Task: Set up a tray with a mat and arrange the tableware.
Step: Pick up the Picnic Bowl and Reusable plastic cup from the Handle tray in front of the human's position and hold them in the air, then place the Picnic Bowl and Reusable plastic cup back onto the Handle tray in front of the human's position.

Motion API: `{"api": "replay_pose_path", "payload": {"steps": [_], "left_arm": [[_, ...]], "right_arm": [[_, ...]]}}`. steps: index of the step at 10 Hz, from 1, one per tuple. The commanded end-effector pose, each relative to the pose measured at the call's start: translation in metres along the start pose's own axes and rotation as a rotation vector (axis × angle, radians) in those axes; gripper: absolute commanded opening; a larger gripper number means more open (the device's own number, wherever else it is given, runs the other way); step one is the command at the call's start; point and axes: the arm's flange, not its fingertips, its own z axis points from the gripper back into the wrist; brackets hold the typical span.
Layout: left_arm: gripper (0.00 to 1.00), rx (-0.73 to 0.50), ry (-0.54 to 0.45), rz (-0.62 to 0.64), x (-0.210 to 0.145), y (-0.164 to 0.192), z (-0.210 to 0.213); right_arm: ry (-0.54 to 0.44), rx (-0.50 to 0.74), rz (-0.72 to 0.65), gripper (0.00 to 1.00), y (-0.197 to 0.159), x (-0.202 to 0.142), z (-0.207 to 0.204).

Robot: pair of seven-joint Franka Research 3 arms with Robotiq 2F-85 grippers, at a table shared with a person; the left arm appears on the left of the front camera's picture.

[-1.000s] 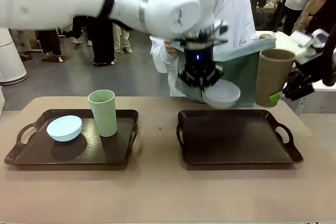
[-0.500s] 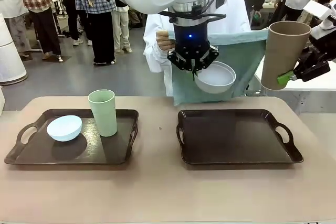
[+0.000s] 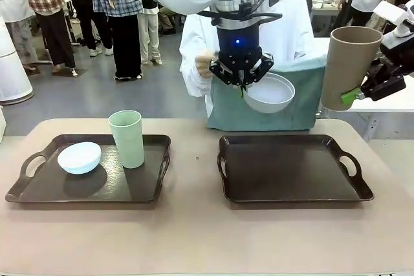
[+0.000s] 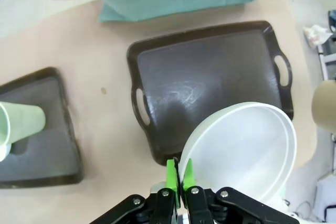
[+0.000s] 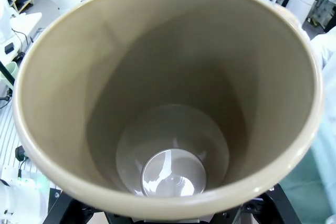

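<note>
While the person's hand (image 3: pixel 206 64) brings the teal mat (image 3: pixel 294 111) lower than half a second ago, the left gripper (image 3: pixel 242 85) stays pinched on the greyish-white bowl (image 3: pixel 270 93) at the right tray's (image 3: pixel 291 172) 12 o'clock. The right gripper (image 3: pixel 352 96) clasps the brown cup (image 3: pixel 349 63) at 2 o'clock.

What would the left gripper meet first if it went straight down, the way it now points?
Probably the empty dark tray, near one handle: the left gripper, shut on the rim of the white bowl, points down at it. The exact spot is unclear.
</note>
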Motion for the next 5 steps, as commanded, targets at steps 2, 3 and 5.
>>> {"api": "replay_pose_path", "payload": {"steps": [2, 3, 5], "left_arm": [[0.01, 0.003, -0.005, -0.007, 0.0018, 0.0006, 0.0006], [0.01, 0.003, -0.005, -0.007, 0.0018, 0.0006, 0.0006], [0.01, 0.003, -0.005, -0.007, 0.0018, 0.0006, 0.0006]], "right_arm": [[0.007, 0.002, 0.000, 0.00, -0.0004, -0.0011, -0.0012], [0.007, 0.002, 0.000, 0.00, -0.0004, -0.0011, -0.0012], [0.007, 0.002, 0.000, 0.00, -0.0004, -0.0011, -0.0012]]}}
